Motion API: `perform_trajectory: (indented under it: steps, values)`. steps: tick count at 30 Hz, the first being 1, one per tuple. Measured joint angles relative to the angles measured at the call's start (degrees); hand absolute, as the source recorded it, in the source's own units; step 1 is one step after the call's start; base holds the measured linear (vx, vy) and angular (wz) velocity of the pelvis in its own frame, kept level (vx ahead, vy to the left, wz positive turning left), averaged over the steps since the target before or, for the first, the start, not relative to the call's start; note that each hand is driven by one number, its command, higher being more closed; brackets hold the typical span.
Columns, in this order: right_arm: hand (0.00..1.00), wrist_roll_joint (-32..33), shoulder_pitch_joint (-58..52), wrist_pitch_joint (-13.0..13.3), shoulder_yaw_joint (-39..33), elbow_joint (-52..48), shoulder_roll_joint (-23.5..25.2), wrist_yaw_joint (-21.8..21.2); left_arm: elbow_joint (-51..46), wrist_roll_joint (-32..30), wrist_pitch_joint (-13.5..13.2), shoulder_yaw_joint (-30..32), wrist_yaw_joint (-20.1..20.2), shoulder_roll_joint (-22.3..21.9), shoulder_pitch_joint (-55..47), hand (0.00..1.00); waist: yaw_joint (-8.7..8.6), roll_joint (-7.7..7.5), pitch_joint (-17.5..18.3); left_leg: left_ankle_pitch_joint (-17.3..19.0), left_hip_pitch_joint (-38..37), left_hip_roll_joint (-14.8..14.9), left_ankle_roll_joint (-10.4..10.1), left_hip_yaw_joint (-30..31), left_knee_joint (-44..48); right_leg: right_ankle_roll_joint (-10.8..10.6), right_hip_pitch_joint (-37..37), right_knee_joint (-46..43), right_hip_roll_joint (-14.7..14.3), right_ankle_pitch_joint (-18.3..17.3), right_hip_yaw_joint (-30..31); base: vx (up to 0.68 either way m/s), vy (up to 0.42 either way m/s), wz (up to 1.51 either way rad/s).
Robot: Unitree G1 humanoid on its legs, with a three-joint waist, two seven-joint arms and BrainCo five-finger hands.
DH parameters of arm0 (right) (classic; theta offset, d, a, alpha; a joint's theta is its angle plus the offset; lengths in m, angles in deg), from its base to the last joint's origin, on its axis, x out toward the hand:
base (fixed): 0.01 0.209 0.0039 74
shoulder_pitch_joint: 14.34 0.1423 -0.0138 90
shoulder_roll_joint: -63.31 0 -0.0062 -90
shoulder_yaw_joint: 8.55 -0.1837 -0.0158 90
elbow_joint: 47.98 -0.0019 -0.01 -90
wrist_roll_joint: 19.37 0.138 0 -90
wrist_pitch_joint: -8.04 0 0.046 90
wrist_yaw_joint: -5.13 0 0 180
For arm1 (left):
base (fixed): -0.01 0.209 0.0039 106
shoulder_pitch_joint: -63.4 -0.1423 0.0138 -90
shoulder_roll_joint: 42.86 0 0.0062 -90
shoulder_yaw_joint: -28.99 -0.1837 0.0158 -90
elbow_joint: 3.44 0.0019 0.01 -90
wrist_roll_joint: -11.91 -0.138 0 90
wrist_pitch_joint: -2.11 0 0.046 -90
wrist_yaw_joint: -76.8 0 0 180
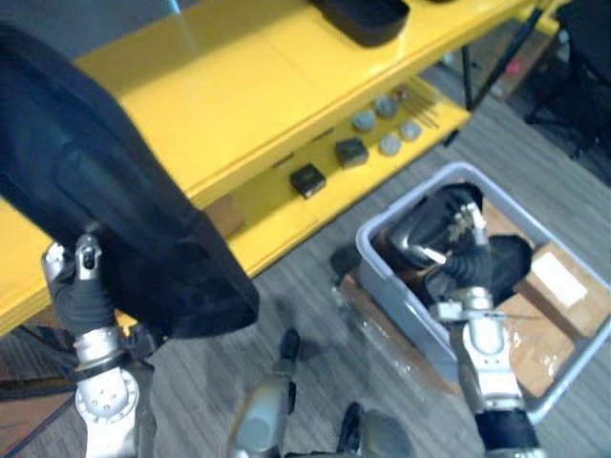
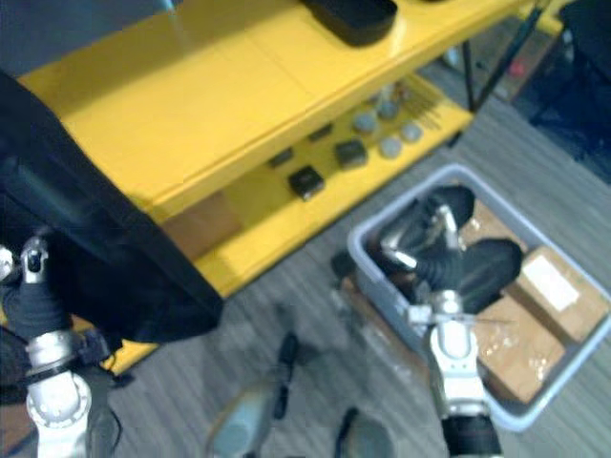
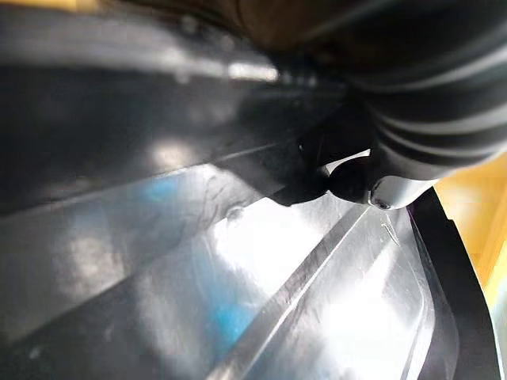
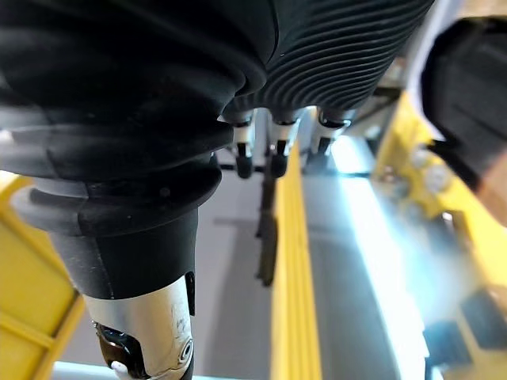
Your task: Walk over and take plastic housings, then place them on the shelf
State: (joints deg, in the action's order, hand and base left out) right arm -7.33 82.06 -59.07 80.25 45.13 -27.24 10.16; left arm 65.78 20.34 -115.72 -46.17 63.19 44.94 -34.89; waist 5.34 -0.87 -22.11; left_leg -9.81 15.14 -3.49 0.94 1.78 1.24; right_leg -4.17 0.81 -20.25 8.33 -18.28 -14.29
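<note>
A large black plastic housing hangs in the air at the left, over the front edge of the yellow shelf. My left hand grips its lower edge from below, and the thumb presses on its glossy inner face. My right hand hovers over the grey bin on the floor at the right, its fingers relaxed and holding nothing. More black housings lie in that bin. Another black housing rests on the shelf top at the back.
The lower shelf board carries small black boxes and grey round parts. Cardboard boxes lie in the bin beside the housings. A dark chair and a black shelf leg stand at the far right.
</note>
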Motion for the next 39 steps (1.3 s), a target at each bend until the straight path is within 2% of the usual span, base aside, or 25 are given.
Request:
perform_trajectory:
  steps: [2, 6, 8, 12, 15, 16, 17, 18, 19, 20, 21, 22, 24, 26, 27, 28, 29, 30, 31, 32, 33, 34, 35, 37, 39]
  values:
    - [0.00, 0.0, 0.7, 0.0, -0.3, -0.1, -0.1, -0.9, 0.0, -2.0, 0.1, 0.0, -1.4, 1.9, 2.8, 1.00, -0.42, -0.35, -1.2, -1.4, 0.0, -0.2, 0.3, -0.9, 0.1, -0.6, 0.2, -0.5, 0.5, 0.3, 0.5, 0.08, 0.021, -0.06]
    - [0.00, 0.2, 2.8, 0.8, -2.3, -0.3, -0.8, -2.7, 0.1, -2.4, 0.6, 0.1, -1.2, 4.6, 5.9, 1.00, -1.45, -0.77, -2.7, -1.4, 1.6, -0.7, 1.0, -1.0, 2.0, -0.7, 1.5, -2.0, 0.7, 0.4, 2.2, 0.09, -0.008, 0.06]
    - [0.00, 0.1, 5.3, 1.0, -2.8, -0.3, -2.1, -2.7, 0.8, -2.8, 0.7, 0.1, -1.3, 5.1, 7.8, 1.00, -1.68, -0.53, -4.8, -0.1, 2.6, -0.6, 1.2, -1.1, 4.4, -0.3, 2.2, -3.7, 0.6, 0.1, 3.6, 0.02, -0.001, -0.02]
    - [0.00, 0.1, 6.0, 1.1, -3.1, -0.6, -2.1, -2.6, 3.2, -2.8, 1.0, 0.1, -2.8, 5.8, 8.8, 1.00, -2.39, -0.47, -5.5, 1.6, 4.9, -0.7, 0.6, -0.8, 7.1, -0.5, 3.3, -4.6, 0.6, -1.1, 3.5, -0.01, -0.010, 0.04]
    - [0.00, 0.0, 5.0, 1.1, -3.1, -2.1, -2.0, -2.6, 4.3, -2.9, 2.4, 0.2, -4.9, 5.8, 8.3, 1.00, -2.34, -0.50, -5.6, 3.4, 5.8, -1.0, 0.4, -0.9, 9.8, -0.2, 3.0, -5.7, 0.7, -2.7, 3.5, -0.01, -0.019, 0.08]
    - [0.00, 0.0, 4.7, 1.1, -3.2, -3.4, -2.0, -2.5, 4.3, -4.1, 2.6, 0.6, -6.0, 5.7, 7.9, 1.00, -2.27, -0.61, -5.7, 5.0, 6.9, -1.1, 0.3, -1.0, 12.6, 0.4, 3.1, -6.4, 0.9, -4.2, 3.3, -0.02, -0.008, 0.10]
    - [0.00, 0.0, 4.7, 1.2, -3.2, -4.0, -1.7, -2.4, 4.3, -4.6, 2.8, 0.9, -6.1, 5.8, 7.4, 1.00, -1.77, -1.19, -5.9, 7.8, 8.1, -0.9, 1.1, -2.5, 17.2, 0.8, 3.0, -7.4, 2.0, -5.5, 2.9, -0.01, 0.024, 0.08]
    - [0.00, 0.0, 4.5, 1.4, -3.3, -4.2, -1.4, -2.3, 4.2, -4.6, 2.8, 1.1, -6.0, 5.7, 7.0, 1.00, -1.63, -1.61, -6.2, 10.8, 9.4, -0.3, 2.8, -4.6, 22.2, 0.7, 2.7, -8.3, 2.3, -5.9, 2.6, 0.02, 0.049, -0.03]
    - [0.00, -0.5, 2.9, 1.7, -3.2, -5.0, -1.1, -1.7, 4.2, -4.8, 2.8, 1.3, -6.1, 5.3, 5.7, 1.00, -1.14, -1.50, -6.3, 17.2, 10.1, 1.6, 4.0, -7.8, 31.5, 0.3, 2.9, -13.8, 1.6, -6.3, 3.0, 0.12, 0.082, 0.13]
    - [0.00, -1.3, 1.4, 2.1, -3.4, -6.2, -0.5, -0.8, 4.2, -5.2, 3.0, 1.8, -6.2, 5.1, 4.7, 1.00, -1.56, -0.99, -6.5, 21.6, 9.9, 1.6, 2.9, -6.1, 34.4, 2.2, 6.6, -24.5, 1.6, -5.2, 5.1, 0.19, 0.051, 0.49]
    - [0.00, -1.9, -0.1, 2.1, -4.6, -6.4, 0.6, 0.0, 4.1, -6.4, 3.5, 2.0, -6.2, 5.2, 4.4, 1.00, -2.39, -1.46, -6.6, 22.3, 9.4, 0.6, 3.2, -3.8, 35.2, 4.2, 10.5, -33.7, 1.8, -0.4, 7.0, 0.20, 0.023, 0.77]
    - [0.00, -2.1, -0.8, 2.1, -5.3, -6.5, 1.1, 0.2, 4.0, -6.7, 3.8, 2.2, -6.0, 5.3, 4.4, 1.00, -2.83, -1.40, -6.6, 22.5, 8.8, 0.7, 3.3, -3.0, 35.1, 4.7, 11.8, -36.5, 1.8, 1.0, 7.7, 0.20, -0.035, 0.82]
    - [0.00, -3.0, -1.7, 2.6, -7.1, -7.9, 1.6, 0.2, 2.8, -6.5, 4.6, 4.2, -5.8, 5.4, 3.0, 1.00, -2.62, -1.28, -6.5, 23.4, 6.7, 0.6, 3.1, -0.1, 34.2, 3.6, 12.6, -32.3, 0.5, -2.4, 8.8, 0.20, -0.050, 0.53]
    - [0.00, -3.8, -1.9, 3.5, -8.4, -9.1, 1.6, 0.3, 2.7, -5.9, 4.6, 5.2, -5.3, 5.3, 2.6, 1.00, -2.61, -0.88, -6.3, 23.7, 5.7, 0.8, 2.7, 2.4, 33.0, 2.9, 13.7, -25.0, -0.9, -2.8, 10.1, 0.16, -0.059, 0.47]
    - [0.00, -3.9, -2.0, 3.9, -9.3, -9.5, 1.6, 0.3, 2.7, -4.4, 4.7, 5.2, -4.9, 5.2, 2.4, 1.00, -2.59, -0.64, -6.3, 23.7, 4.6, 1.5, 2.6, 4.1, 31.9, 1.9, 14.9, -19.0, -1.9, -2.2, 11.2, 0.20, -0.094, 0.60]
    - [0.00, -3.8, -2.1, 3.9, -9.9, -9.6, 1.6, 0.3, 2.7, -3.7, 4.7, 5.3, -4.6, 4.4, 1.6, 1.00, -2.38, -0.40, -6.2, 23.5, 3.1, 2.6, 1.6, 5.2, 30.9, 0.7, 15.8, -13.8, -2.9, -0.6, 12.1, 0.24, -0.114, 0.52]
    - [0.00, -3.6, -2.3, 4.1, -10.1, -9.7, 1.5, 0.1, 2.7, -3.7, 4.7, 5.3, -4.6, 3.6, 1.1, 1.00, -2.34, -0.33, -5.8, 23.3, 2.5, 2.9, 0.6, 5.8, 30.8, 0.6, 16.0, -11.3, -3.7, 0.7, 12.9, 0.25, -0.136, 0.77]
    - [0.00, -1.9, -3.4, 4.6, -11.1, -11.7, 1.4, -1.1, 2.6, -3.8, 4.6, 5.0, -4.4, 2.3, 0.5, 1.00, -3.01, -0.63, -4.9, 24.1, 1.9, 2.6, -0.7, 8.4, 31.4, 0.8, 16.1, -7.2, -4.0, 4.4, 14.6, 0.22, -0.145, 0.83]
    - [0.00, -1.3, -3.6, 5.0, -11.2, -12.8, 1.4, -1.4, 2.6, -3.8, 4.5, 4.9, -4.1, 2.0, 0.5, 1.00, -3.18, -1.04, -4.4, 24.4, 1.8, 2.3, -1.2, 9.1, 31.6, 0.9, 15.9, -7.0, -4.3, 5.4, 15.4, 0.25, -0.217, 1.01]
    - [0.00, -0.6, -3.7, 5.1, -11.2, -14.3, 1.4, -1.5, 2.6, -3.7, 4.3, 4.9, -3.7, 1.9, 0.5, 1.00, -3.08, -2.11, -3.4, 24.8, 1.9, 1.4, -2.0, 10.3, 31.7, 0.8, 15.4, -6.4, -4.5, 8.1, 16.6, 0.22, -0.216, 0.81]
    - [0.00, -0.4, -3.4, 5.3, -11.1, -15.4, 1.2, -2.0, 2.4, -3.8, 4.3, 4.7, -3.6, 1.7, 0.7, 1.00, -2.88, -3.04, -2.8, 25.5, 2.0, 0.6, -3.2, 10.6, 32.3, -1.0, 14.5, -5.9, -4.1, 9.5, 16.4, 0.24, -0.296, 0.69]
    - [0.00, -0.4, -1.4, 5.0, -10.7, -15.1, 0.5, -3.2, 2.4, -3.7, 4.3, 4.1, -3.6, 0.1, 0.7, 1.00, -2.50, -1.57, -2.7, 26.0, 2.1, 2.3, -4.1, 10.9, 33.1, -0.7, 13.8, -6.3, -5.1, 9.0, 14.7, 0.22, -0.332, 0.60]
    - [0.00, 1.0, -0.1, 4.3, -10.1, -15.2, 0.5, -4.3, 2.2, -3.7, 4.4, 3.1, -3.5, -0.8, 0.8, 1.00, -2.52, -0.87, -2.3, 25.5, 1.4, 3.5, -5.1, 11.2, 31.6, 0.3, 13.0, -5.9, -5.6, 8.5, 13.0, 0.19, -0.319, 0.42]
    - [0.00, 3.4, 1.2, 3.7, -9.5, -15.1, 0.3, -6.2, 1.9, -4.1, 4.5, 1.1, -3.2, -0.8, 1.0, 1.00, -2.56, -0.49, -2.0, 24.2, -1.4, 4.5, -6.7, 11.1, 26.7, 1.4, 11.5, -5.0, -5.6, 8.2, 11.6, 0.12, -0.229, 0.37]
    - [0.00, 5.1, 1.3, 3.5, -9.0, -15.1, 0.2, -7.6, 1.7, -4.5, 4.5, 0.0, -3.2, -0.8, 1.2, 1.00, -2.50, 0.38, -0.9, 22.6, -3.0, 5.0, -7.0, 10.8, 22.8, 1.9, 10.8, -3.7, -5.6, 8.4, 11.0, 0.09, -0.188, 0.15]
